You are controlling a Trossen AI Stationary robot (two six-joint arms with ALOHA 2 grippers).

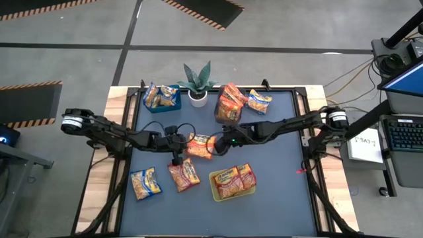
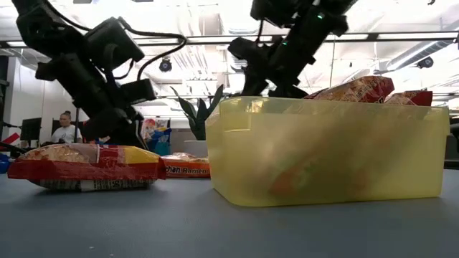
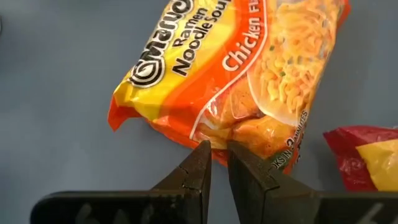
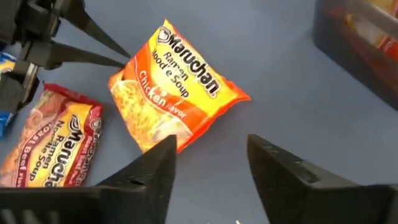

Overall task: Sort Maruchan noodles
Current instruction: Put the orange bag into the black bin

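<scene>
while parted right fingers (image 4: 208, 158) over orange packet (image 4: 176, 93), left fingers (image 3: 217, 163) nearly closed, pinching its edge

Around my table (image 1: 291, 198), with its dark blue-grey mat and pale wooden edges, I see a grey concrete floor (image 1: 79, 26) marked with dark lines and orange-and-black hazard stripes (image 1: 198, 10). Beside me on my right stands a desk with a keyboard (image 1: 404, 134). Looking level across, I face bright white ceiling lights (image 2: 186, 29) and a person (image 2: 66, 127) seated far back.
</scene>
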